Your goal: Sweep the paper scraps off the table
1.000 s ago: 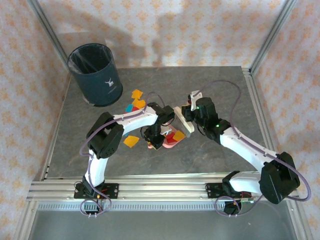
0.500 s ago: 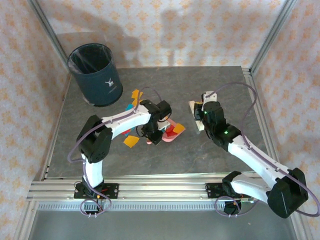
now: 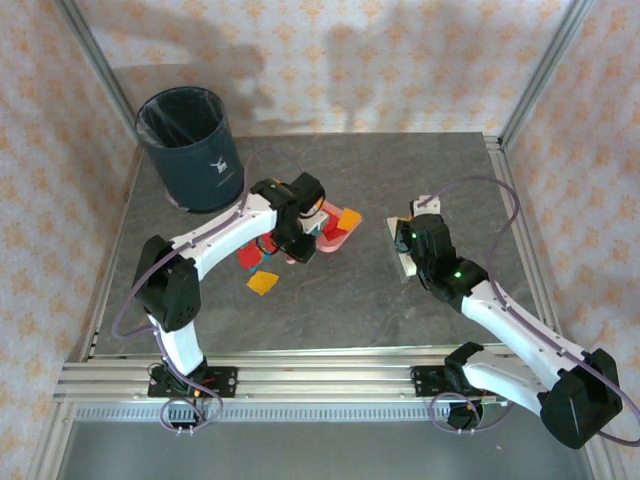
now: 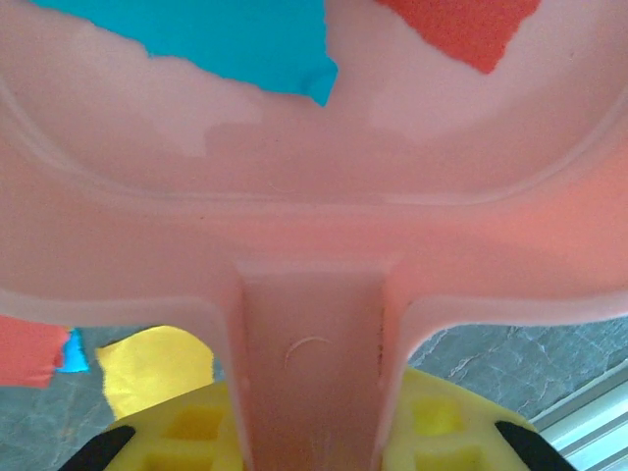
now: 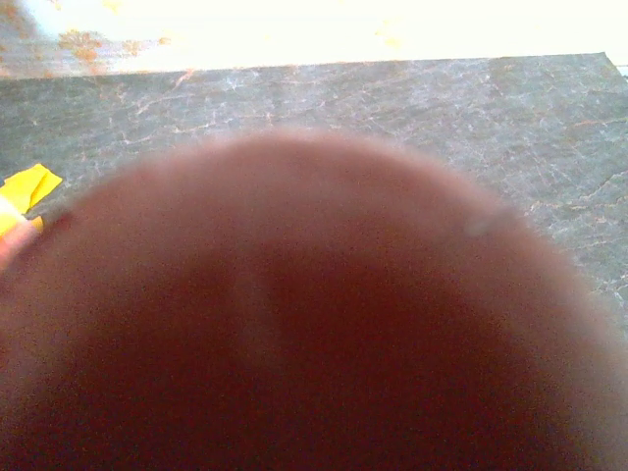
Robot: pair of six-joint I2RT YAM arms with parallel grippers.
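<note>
Table (image 3: 430,170) lay bare from 12 round to 6 o'clock. Rails (image 3: 320,372) edged it, bin (image 3: 190,150) in 10 o'clock corner. Left gripper (image 3: 297,243) clamped on dustpan (image 3: 338,232) handle near centre. Scraps (image 3: 262,283) small, ragged, in red, orange, teal: some in pan, others on table at its 8 o'clock. Right gripper (image 3: 408,240) by brush (image 3: 403,264); couldn't tell its grip.

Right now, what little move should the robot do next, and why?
Probably carry the pink dustpan left toward the bin. The left fingers clamp its handle, teal and red paper scraps already lie in it, and the right arm's brush sits off to the side. The orange scrap on the table can wait.
</note>
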